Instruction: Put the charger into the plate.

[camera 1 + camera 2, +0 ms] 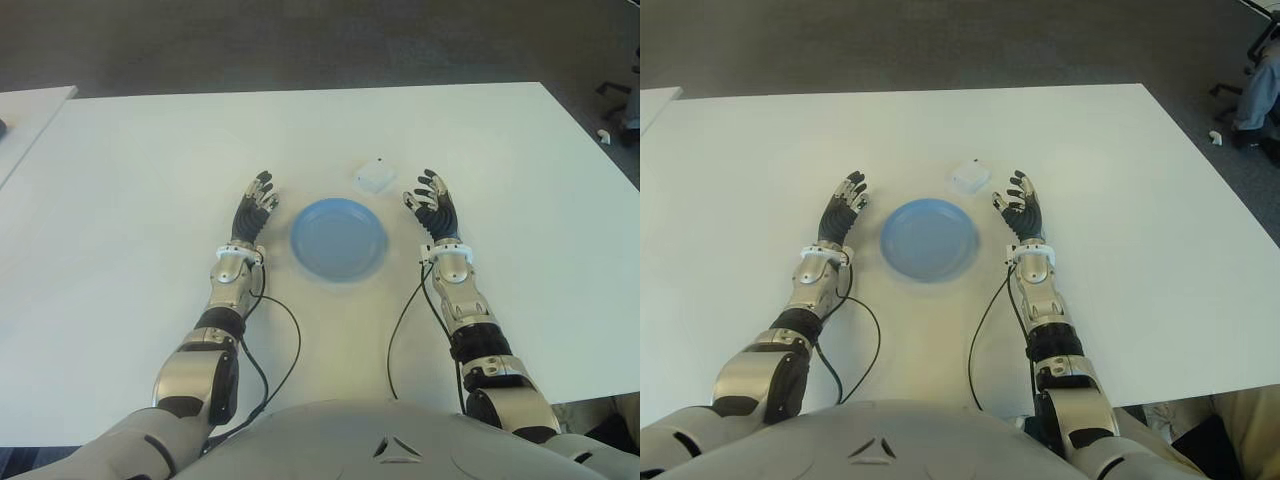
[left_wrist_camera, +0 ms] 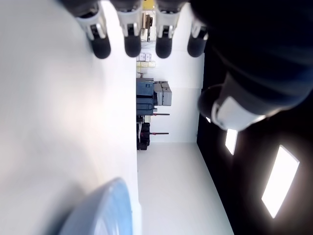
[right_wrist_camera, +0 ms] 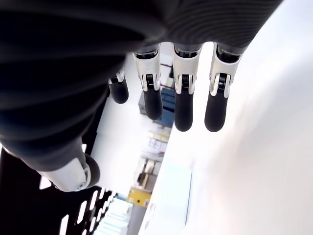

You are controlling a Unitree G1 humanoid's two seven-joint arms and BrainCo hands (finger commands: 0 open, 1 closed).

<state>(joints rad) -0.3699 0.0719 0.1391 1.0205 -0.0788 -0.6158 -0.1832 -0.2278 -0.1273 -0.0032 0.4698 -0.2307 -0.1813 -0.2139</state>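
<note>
Left hand (image 1: 254, 206) forward, fingers (image 2: 132, 41) extended, empty; right hand (image 1: 434, 204) likewise.

Charger (image 1: 375, 176): small white square block, flat on tabletop (image 1: 150, 170), at 1 o'clock from plate (image 1: 338, 240), close, not touching. Plate: round, blue, upright, empty.

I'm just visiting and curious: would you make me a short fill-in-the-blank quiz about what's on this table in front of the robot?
1. The small white square charger lies on the white table, just beyond the round ____ plate.
2. The plate holds ____.
3. The charger lies nearer the robot's ____ hand than the other hand.
4. The left hand shows beside the plate with fingers open, holding ____.

Missing words: blue; nothing; right; nothing
</note>
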